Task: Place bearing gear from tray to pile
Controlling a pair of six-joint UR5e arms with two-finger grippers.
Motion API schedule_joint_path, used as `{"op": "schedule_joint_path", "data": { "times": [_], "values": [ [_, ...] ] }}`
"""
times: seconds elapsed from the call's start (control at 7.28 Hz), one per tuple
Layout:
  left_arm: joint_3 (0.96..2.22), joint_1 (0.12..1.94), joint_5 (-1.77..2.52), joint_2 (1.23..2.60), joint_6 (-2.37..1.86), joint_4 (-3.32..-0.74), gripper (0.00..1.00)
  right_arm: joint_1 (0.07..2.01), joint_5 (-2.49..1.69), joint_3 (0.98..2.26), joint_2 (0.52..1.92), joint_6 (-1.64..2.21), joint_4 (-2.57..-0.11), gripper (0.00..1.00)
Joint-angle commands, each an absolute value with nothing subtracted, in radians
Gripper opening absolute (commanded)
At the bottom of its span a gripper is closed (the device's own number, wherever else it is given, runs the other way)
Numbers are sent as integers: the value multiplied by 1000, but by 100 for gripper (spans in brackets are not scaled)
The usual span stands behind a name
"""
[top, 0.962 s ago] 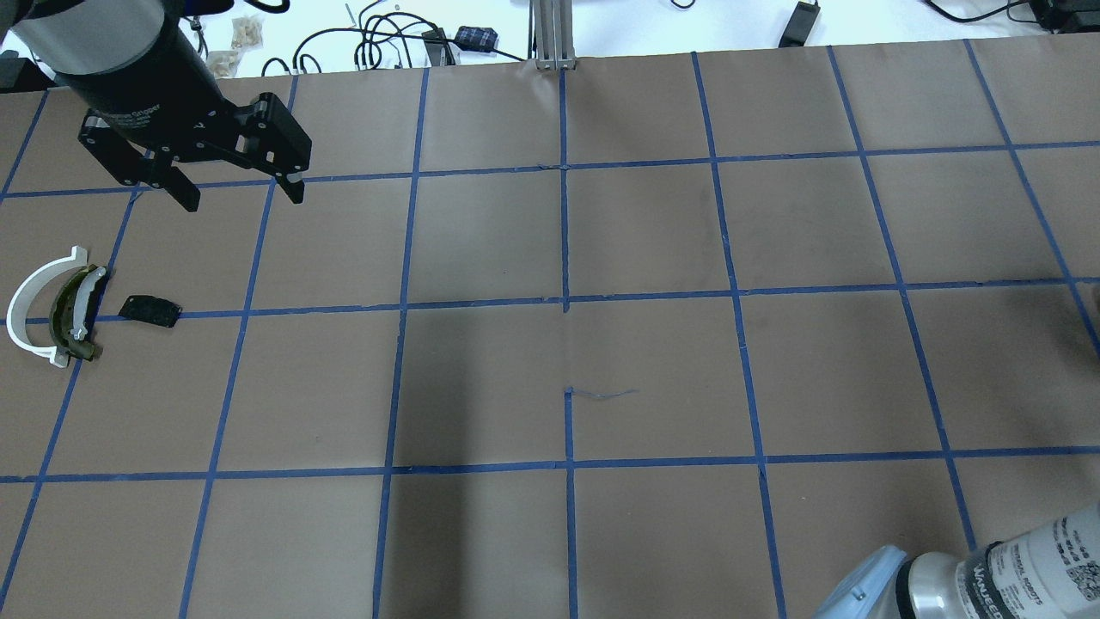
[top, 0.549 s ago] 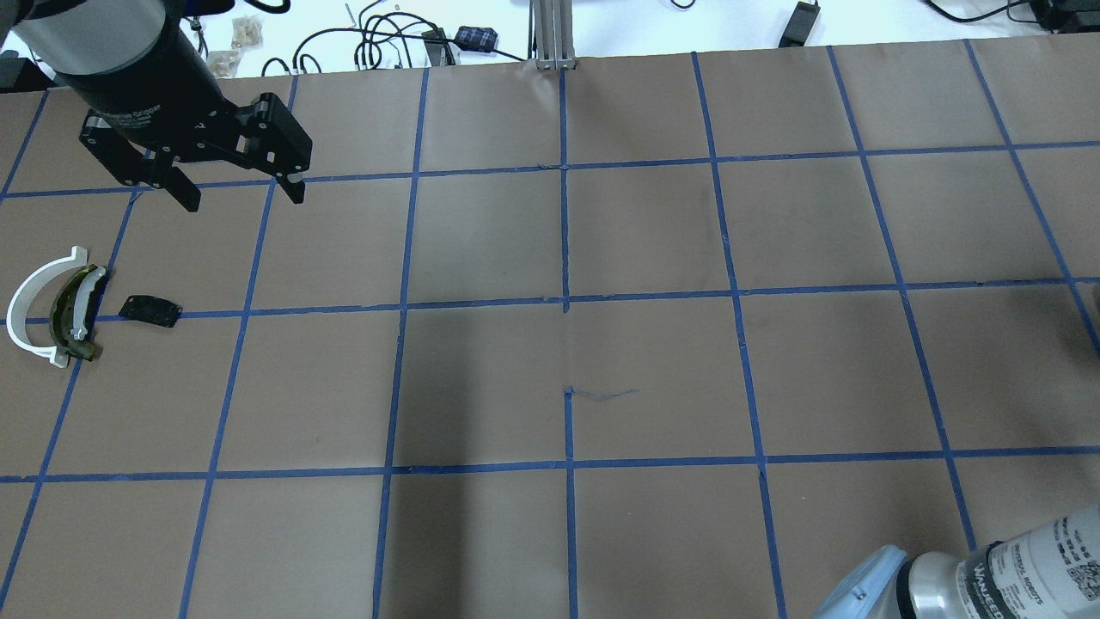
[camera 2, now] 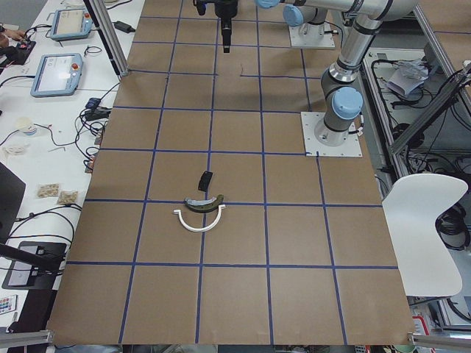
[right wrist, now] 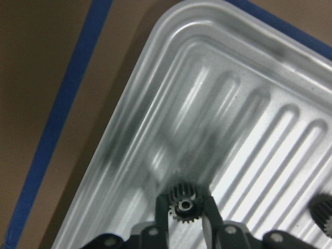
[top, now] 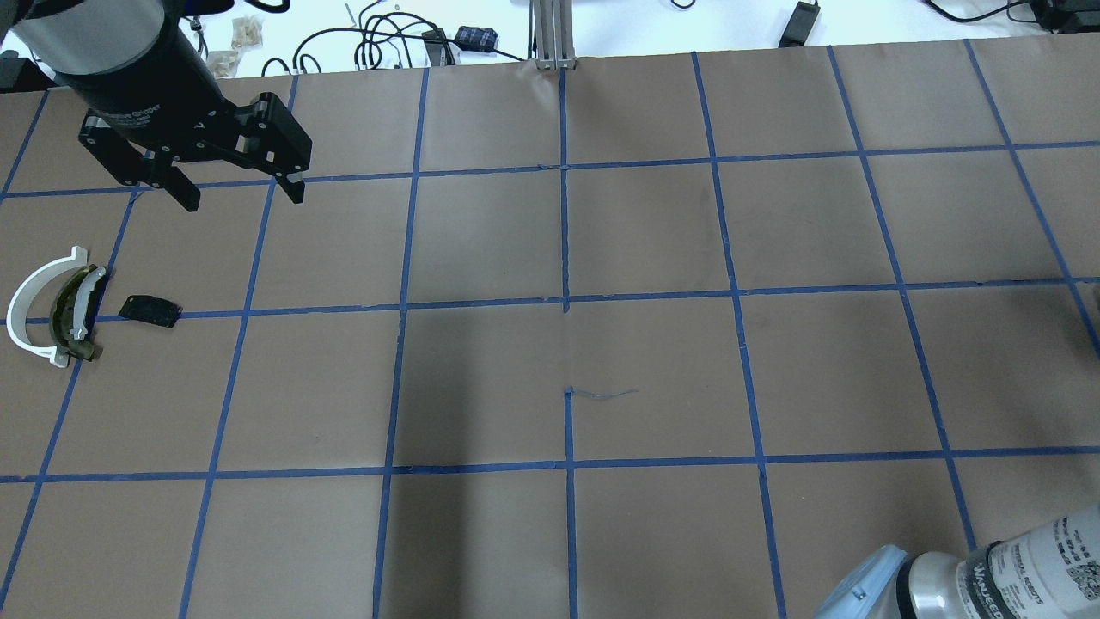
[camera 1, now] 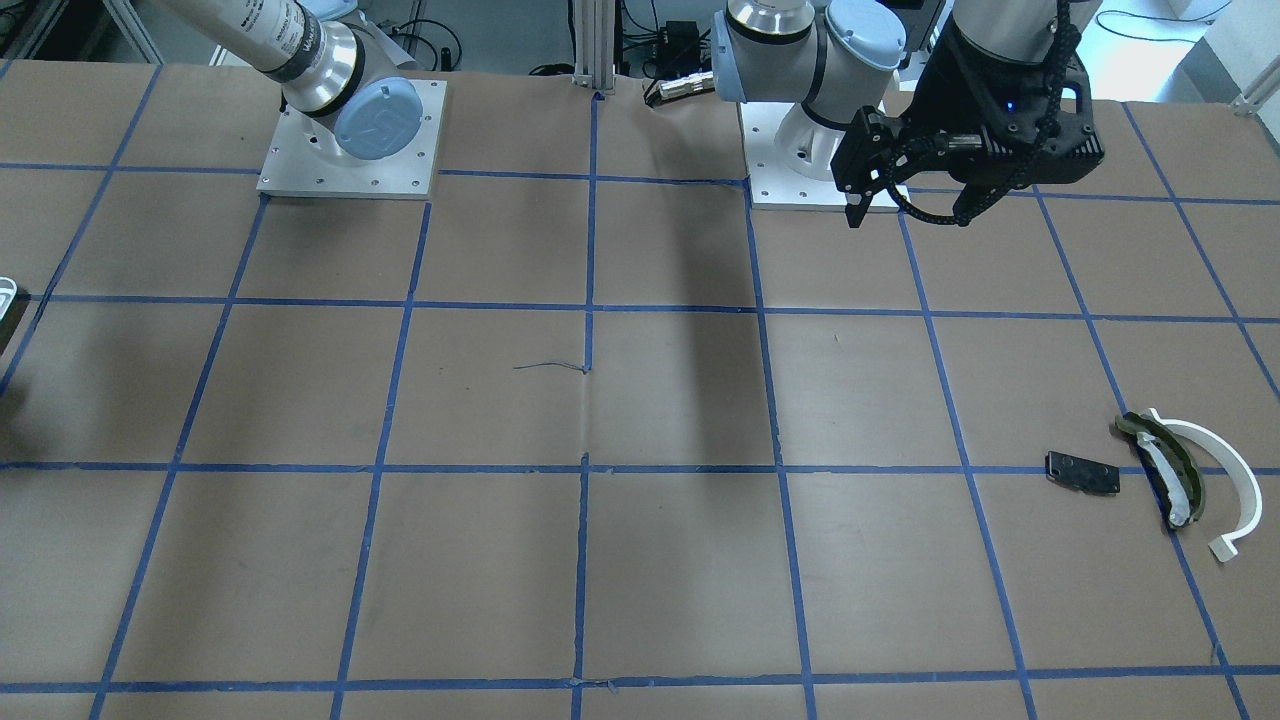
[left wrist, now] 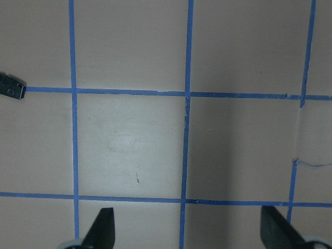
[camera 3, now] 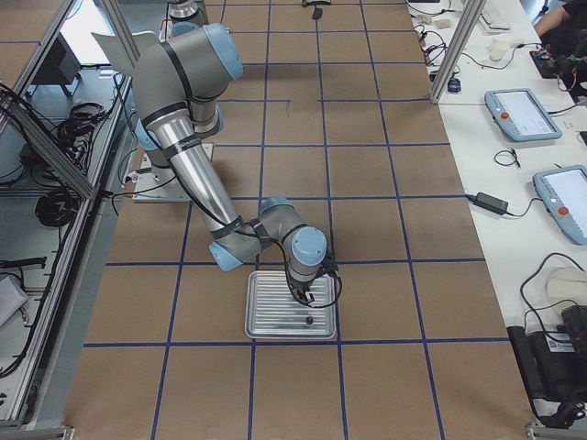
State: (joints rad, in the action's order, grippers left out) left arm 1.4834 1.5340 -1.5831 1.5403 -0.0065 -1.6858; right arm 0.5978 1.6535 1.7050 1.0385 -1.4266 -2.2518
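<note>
My right gripper (right wrist: 184, 212) is shut on a small dark bearing gear (right wrist: 183, 206), just above the ridged silver tray (right wrist: 228, 104). The exterior right view shows that gripper (camera 3: 298, 295) over the tray (camera 3: 266, 316). The front view shows only a sliver of the tray (camera 1: 8, 295). The pile lies far off: a white arc (top: 30, 309), an olive curved piece (top: 76, 314) and a black plate (top: 150, 310). My left gripper (top: 242, 196) is open and empty, hovering beyond the pile. It also shows in the left wrist view (left wrist: 187, 231).
A second dark gear (right wrist: 324, 210) lies in the tray to the right of the held one. The pile also shows in the front view: arc (camera 1: 1225, 480), olive piece (camera 1: 1165, 465), plate (camera 1: 1082, 472). Brown paper with a blue tape grid covers the table.
</note>
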Motion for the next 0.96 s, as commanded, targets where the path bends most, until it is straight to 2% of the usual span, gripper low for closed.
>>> {"op": "schedule_joint_path", "data": {
  "times": [0.0, 0.27, 0.55, 0.82],
  "values": [
    [1483, 1534, -1583, 1540, -6, -1686, 100, 613, 1652, 1672, 1119, -1407, -2234, 2],
    [1483, 1534, -1583, 1540, -6, -1686, 100, 728, 1657, 1663, 1277, -1393, -2171, 2],
    [1483, 1534, -1583, 1539, -6, -1686, 100, 904, 1655, 1664, 1444, -1054, -1983, 2],
    [1485, 1536, -1583, 1539, -6, -1687, 100, 1200, 1667, 1669, 1447, -671, -1928, 3]
  ]
}}
